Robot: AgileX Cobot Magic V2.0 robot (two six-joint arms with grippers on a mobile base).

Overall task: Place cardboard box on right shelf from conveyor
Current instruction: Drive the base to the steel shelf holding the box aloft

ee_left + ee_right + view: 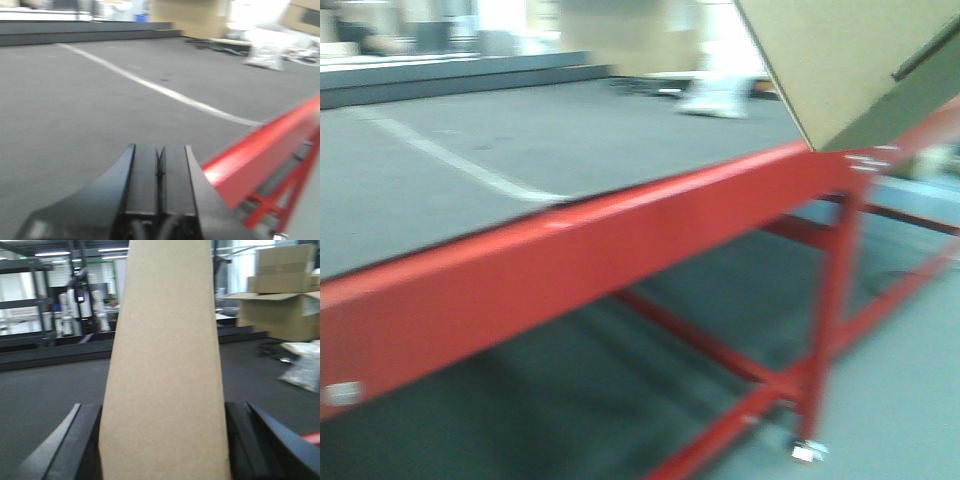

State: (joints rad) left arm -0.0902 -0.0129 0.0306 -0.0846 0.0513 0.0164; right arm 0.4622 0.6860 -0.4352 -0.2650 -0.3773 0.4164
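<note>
The tan cardboard box (pixel 165 365) fills the middle of the right wrist view, standing tall between the black fingers (pixel 82 445) of my right gripper (pixel 162 440), which is shut on its broad sides. In the front view the box (pixel 845 60) hangs tilted at the top right, above the conveyor's red front frame (pixel 620 240). The dark grey belt (pixel 520 150) lies below and behind it. My left gripper (pixel 160 172) is shut and empty, low over the belt (pixel 90 110) near the red frame (pixel 260 155). The right shelf is out of view.
A white line (pixel 165 90) crosses the belt. Stacked brown cartons (pixel 282 295) lie beyond the conveyor at the right, and a white bag lies on the belt. Dark racks (pixel 30 300) stand far back. Red braces (pixel 720 350) run under the frame.
</note>
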